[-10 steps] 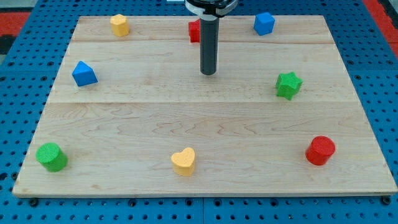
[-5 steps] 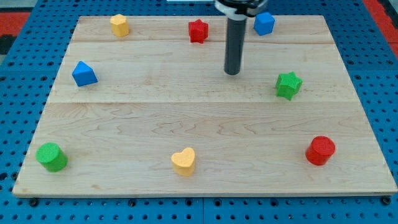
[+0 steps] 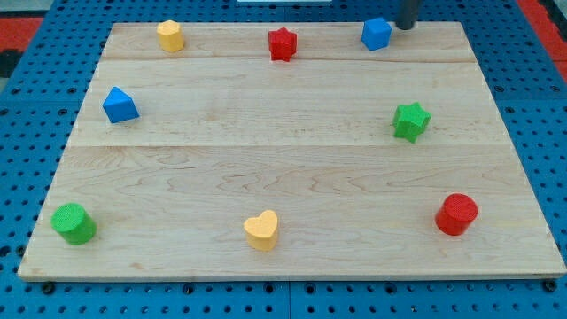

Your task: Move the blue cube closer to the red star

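Observation:
The blue cube (image 3: pixel 376 34) sits near the board's top edge, right of centre. The red star (image 3: pixel 282 43) lies to its left along the same top strip, about a hundred pixels away. My tip (image 3: pixel 406 27) is at the view's top, just to the right of the blue cube and close to it; only the rod's lowest part shows. I cannot tell whether it touches the cube.
On the wooden board (image 3: pixel 292 177): a yellow hexagon block (image 3: pixel 170 35) top left, a blue triangular block (image 3: pixel 120 105) left, a green star (image 3: pixel 411 120) right, a red cylinder (image 3: pixel 456 213) bottom right, a yellow heart (image 3: pixel 261 229) bottom centre, a green cylinder (image 3: pixel 73 222) bottom left.
My tip has moved from the board's upper middle to the right and up, ending beside the blue cube's right side. No block has moved.

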Motion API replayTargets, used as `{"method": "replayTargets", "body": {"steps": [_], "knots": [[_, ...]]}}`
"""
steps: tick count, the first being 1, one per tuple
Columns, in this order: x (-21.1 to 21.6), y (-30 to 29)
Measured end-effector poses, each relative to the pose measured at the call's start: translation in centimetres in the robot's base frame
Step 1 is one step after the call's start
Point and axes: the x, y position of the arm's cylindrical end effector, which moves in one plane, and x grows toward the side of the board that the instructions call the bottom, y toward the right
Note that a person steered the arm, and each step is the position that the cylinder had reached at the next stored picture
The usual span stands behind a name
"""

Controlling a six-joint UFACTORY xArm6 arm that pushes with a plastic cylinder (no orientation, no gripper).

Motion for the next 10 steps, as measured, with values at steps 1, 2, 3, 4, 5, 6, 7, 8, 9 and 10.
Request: {"method": "replayTargets", "body": {"steps": [1,2,3,4,5,6,7,8,9,10], "knots": [[1.0,-3.3],[4.1,-3.4],[5.4,-3.2],[3.1,-2.5],[0.5,-1.7],[-0.5,-0.6],[0.8,-0.8],[3.1,-0.8],[4.9,-4.3],[8.2,-5.5]]}}
